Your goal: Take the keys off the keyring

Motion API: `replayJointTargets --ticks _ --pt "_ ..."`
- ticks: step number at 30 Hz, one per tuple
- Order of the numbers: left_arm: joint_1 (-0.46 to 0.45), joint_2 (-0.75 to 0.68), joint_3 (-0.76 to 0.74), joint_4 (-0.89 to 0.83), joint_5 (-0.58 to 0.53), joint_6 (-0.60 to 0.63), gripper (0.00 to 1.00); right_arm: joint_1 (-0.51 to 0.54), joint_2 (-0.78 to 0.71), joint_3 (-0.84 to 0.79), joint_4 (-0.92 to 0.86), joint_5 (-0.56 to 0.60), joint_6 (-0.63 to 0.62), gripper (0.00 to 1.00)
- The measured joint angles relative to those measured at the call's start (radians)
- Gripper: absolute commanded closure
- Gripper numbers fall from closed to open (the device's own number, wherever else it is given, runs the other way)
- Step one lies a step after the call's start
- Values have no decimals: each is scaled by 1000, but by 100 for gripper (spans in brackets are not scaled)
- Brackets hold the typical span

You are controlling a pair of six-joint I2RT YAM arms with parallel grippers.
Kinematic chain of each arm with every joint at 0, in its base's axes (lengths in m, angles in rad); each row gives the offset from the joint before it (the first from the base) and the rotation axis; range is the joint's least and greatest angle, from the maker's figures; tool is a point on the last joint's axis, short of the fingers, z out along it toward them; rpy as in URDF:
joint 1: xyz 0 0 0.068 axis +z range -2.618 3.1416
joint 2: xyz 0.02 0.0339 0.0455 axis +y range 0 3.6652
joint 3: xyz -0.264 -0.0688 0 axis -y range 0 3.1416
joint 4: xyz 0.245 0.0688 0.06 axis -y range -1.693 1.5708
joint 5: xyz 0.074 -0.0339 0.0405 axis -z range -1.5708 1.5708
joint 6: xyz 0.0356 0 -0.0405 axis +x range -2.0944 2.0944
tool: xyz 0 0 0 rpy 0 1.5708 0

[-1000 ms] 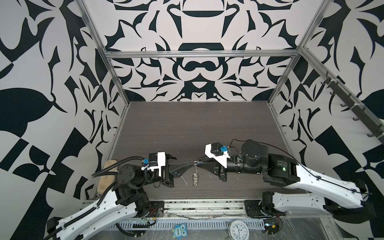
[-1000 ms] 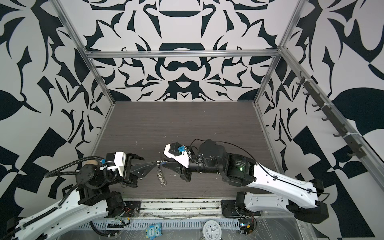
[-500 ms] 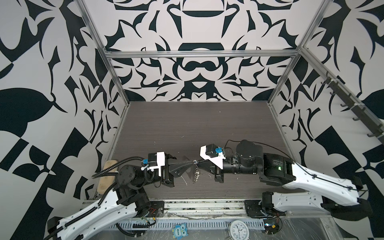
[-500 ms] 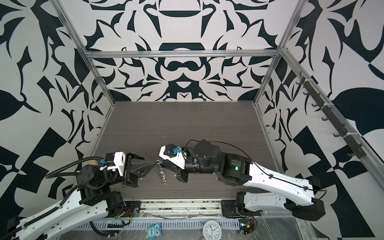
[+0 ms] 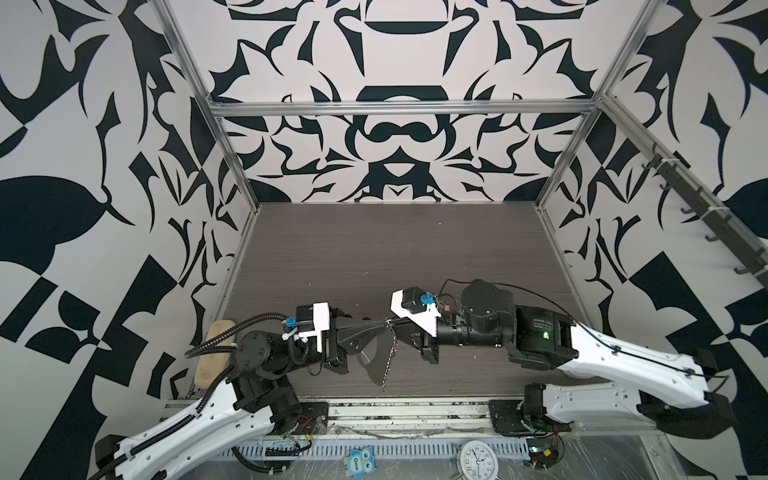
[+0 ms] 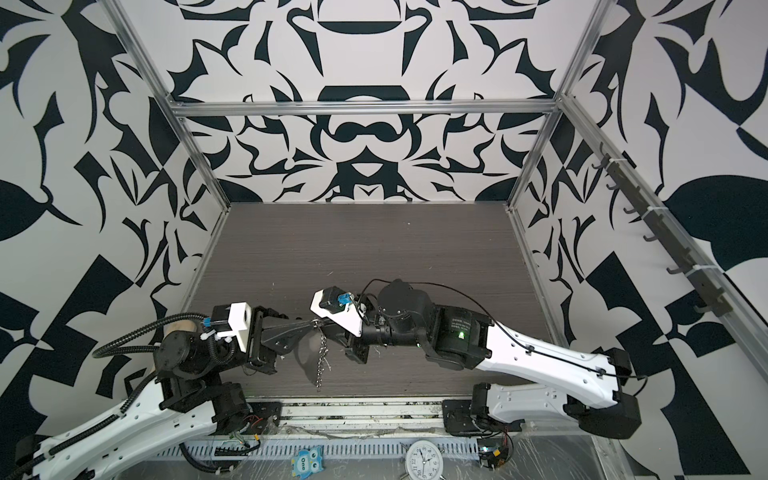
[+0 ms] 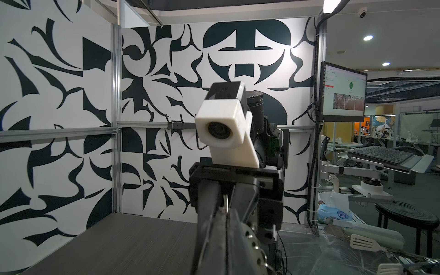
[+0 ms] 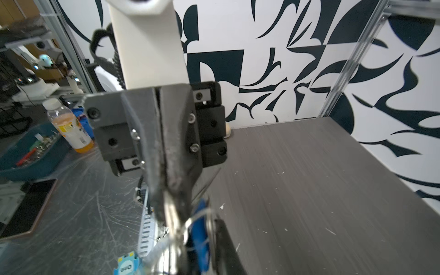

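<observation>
In both top views my left gripper (image 5: 384,324) (image 6: 313,322) is shut on the top edge of the keyring (image 5: 374,359) (image 6: 305,353). The flat metal plate hangs edge-down above the dark table, its row of small rings (image 5: 388,361) dangling. My right gripper (image 5: 397,326) (image 6: 325,324) meets the left one tip to tip at that edge. In the left wrist view the left fingers (image 7: 214,226) pinch the plate, with a small ring (image 7: 226,202) at their tip. In the right wrist view a blue key (image 8: 199,226) and wire rings lie between the right fingers, all blurred. How far those jaws stand apart does not show.
A beige foam block (image 5: 214,353) lies at the table's left edge beside the left arm. An owl tag (image 5: 357,461) and a small clock (image 5: 478,457) sit on the front ledge. A hook rail (image 5: 706,216) runs along the right wall.
My right gripper has moved left and now meets the left gripper's tips. The left arm has stayed put with the keyring hanging from it.
</observation>
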Motion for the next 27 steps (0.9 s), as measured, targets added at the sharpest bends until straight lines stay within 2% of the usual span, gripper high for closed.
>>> replayJointTargets --ticks 4,7,17,27 --pt "-3 -13 0 -18 6 8 100 -1 -33 -27 -22 8 3 57" --pt "-3 -13 0 -35 7 15 100 -1 -80 -49 -27 7 7 53" --pt "-4 -27 0 -69 7 25 100 -1 -240 -146 33 35 32 51" --pt "-4 -16 0 -76 27 25 100 -1 -179 -146 129 6 34 51"
